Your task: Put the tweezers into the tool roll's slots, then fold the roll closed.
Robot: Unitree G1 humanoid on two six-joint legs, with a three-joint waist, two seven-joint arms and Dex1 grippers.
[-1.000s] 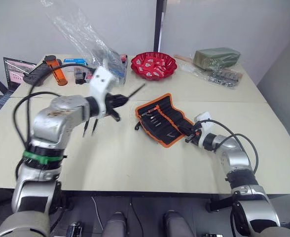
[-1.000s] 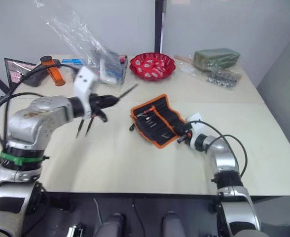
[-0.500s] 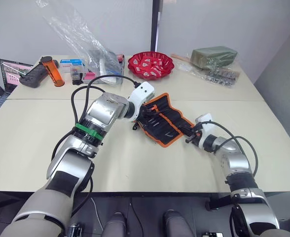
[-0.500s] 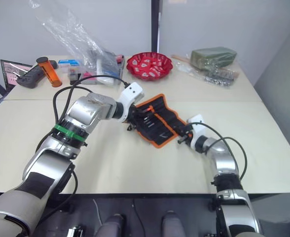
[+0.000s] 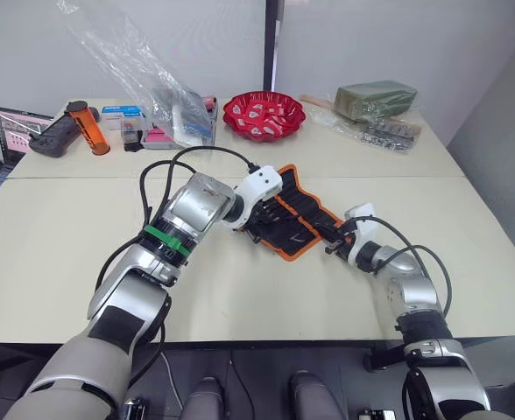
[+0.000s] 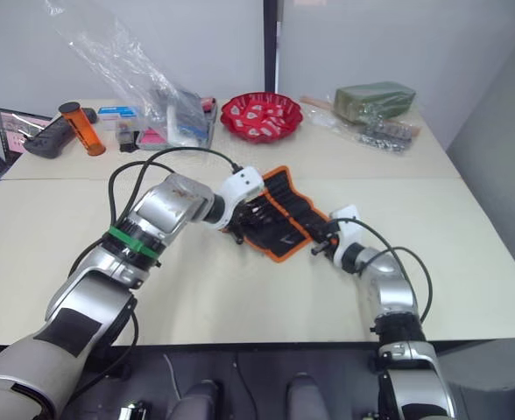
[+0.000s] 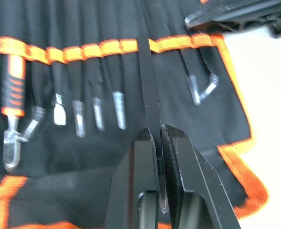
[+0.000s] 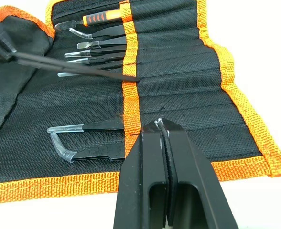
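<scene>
The tool roll lies open on the desk between the two arms, its inner face up, with the left arm reaching in from its left side and the right arm resting at its near right corner. The left claw is clenched on one pair of tweezers, gripping it near the pointed tip so that the slim black body runs straight out ahead of the fingers. Its long axis lines up with the slots, and the blunt end sits right at the orange band, apparently just entering a free pocket between the tools already stowed and the pair with clear tip guards further along. From the right wrist view the same sliver slants across the black fabric to that band. So the move that remains seems a push along the tweezers' own length, deeper under the band, and the left arm is the one placed for it. The right claw is clenched with nothing between its fingers, pressed down near the orange border, seemingly pinning the roll against sliding. A red bowl stands well apart at the far side of the desk
</scene>
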